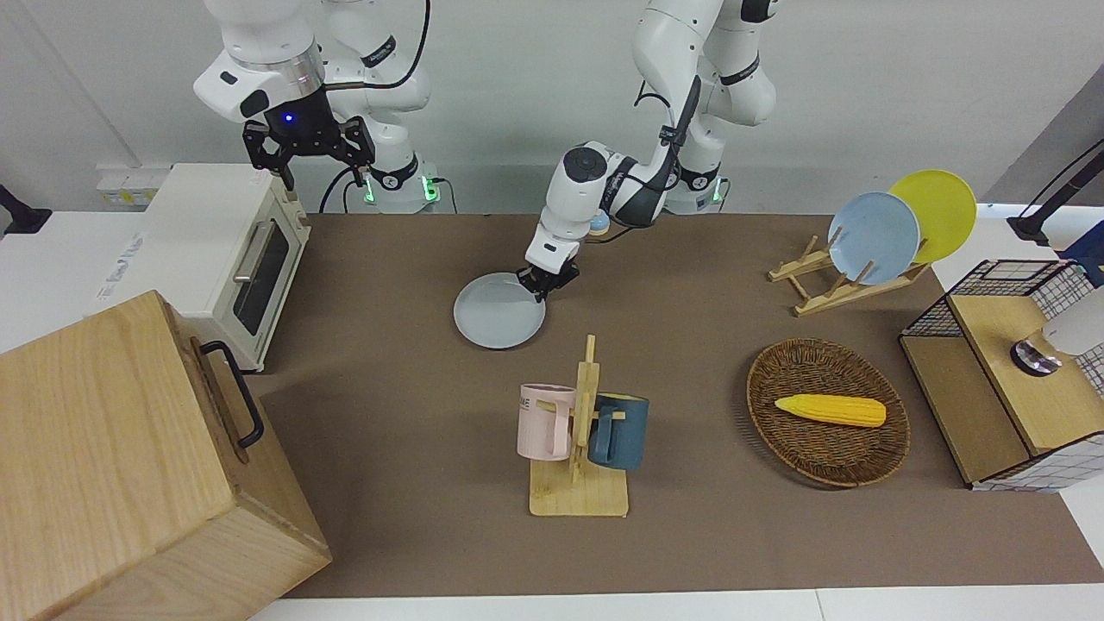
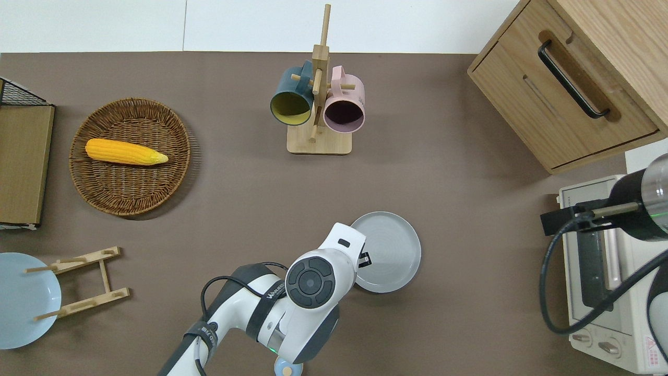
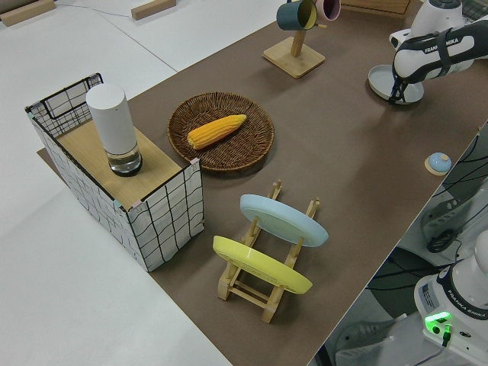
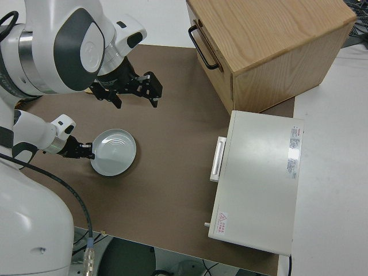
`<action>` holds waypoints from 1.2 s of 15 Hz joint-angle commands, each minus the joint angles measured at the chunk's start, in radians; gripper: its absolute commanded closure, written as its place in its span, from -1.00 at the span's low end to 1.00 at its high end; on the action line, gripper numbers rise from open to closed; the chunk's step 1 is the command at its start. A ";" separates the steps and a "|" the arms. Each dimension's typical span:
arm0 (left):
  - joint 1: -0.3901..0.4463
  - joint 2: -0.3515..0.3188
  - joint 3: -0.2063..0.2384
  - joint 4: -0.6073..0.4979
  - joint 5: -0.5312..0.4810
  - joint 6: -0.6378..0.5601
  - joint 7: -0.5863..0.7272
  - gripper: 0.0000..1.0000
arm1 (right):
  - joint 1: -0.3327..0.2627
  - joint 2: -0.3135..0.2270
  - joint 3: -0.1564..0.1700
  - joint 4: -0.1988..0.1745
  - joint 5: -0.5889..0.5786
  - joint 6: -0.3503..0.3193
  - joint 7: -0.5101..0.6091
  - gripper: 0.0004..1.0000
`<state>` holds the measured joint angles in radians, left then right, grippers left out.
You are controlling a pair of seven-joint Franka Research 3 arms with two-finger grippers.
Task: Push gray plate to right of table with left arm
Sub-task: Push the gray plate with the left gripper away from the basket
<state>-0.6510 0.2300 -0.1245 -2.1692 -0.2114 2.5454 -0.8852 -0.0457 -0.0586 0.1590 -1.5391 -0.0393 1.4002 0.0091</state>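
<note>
Presently my left jaws (image 1: 543,283) sat low at the gray plate's (image 1: 498,312) rim, on the side toward the left arm's end of the desk (image 1: 414,285); they were closed on the rim. Plate lay flat mid-desk, nearer the robots than the mug rack (image 1: 580,431). Right jaws (image 1: 306,155) spread open, that arm parked.

Bright, even room light from overhead, all views sharp. Shadows soft and short: under the wicker basket (image 1: 828,412) lower right of the front view, beside the wooden cabinet (image 2: 574,78). No real glare on the brown table (image 1: 414,362). No visible blur.
</note>
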 commanded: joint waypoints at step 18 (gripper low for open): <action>0.086 -0.061 0.025 0.057 0.134 -0.236 0.165 -0.99 | -0.008 -0.010 0.005 -0.004 0.001 -0.012 -0.008 -0.99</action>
<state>-0.6260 0.2188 -0.0990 -2.1091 -0.1267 2.3973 -0.8164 -0.0457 -0.0586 0.1590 -1.5391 -0.0393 1.4002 0.0091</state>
